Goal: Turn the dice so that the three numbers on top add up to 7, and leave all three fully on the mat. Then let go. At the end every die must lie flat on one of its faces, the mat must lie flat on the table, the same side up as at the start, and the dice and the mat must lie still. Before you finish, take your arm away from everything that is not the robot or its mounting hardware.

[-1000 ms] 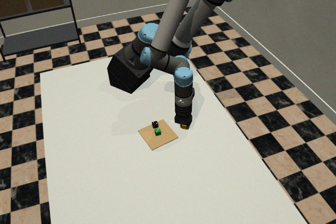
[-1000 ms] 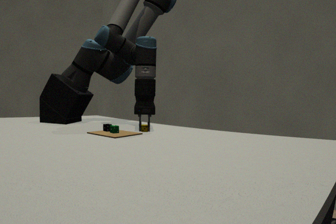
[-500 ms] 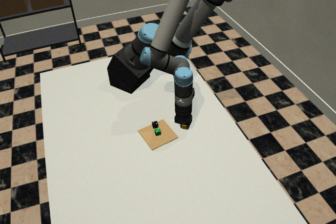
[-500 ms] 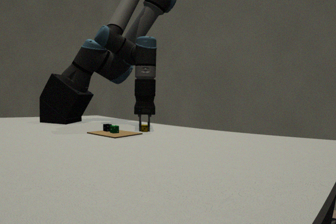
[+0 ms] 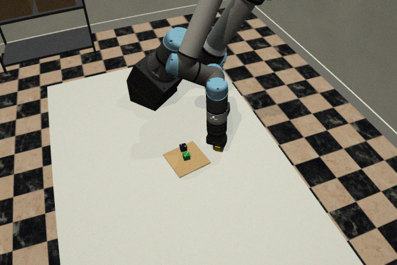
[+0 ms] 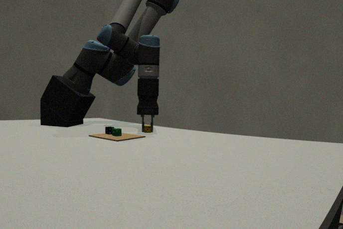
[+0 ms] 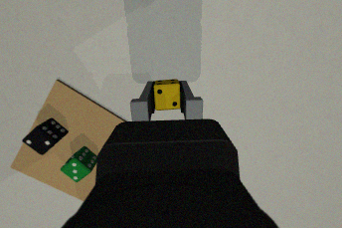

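The claw gripped the yellow die on the worktop just beside the mat, where black and green dice sat.

Yellow die off mat, tan mat flat, black die, green die on it

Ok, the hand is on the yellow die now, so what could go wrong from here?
1. The yellow die sits off the mat, gripped between the fingers of the hand. If it slips on the way over, it may tumble to an unplanned face.
2. The black die and green die sit close together, green at the mat's middle and black by one edge; a careless placement could knock them or shift the mat.
3. Black appears to show two and green three, five in all, so they need no turning if yellow shows two.
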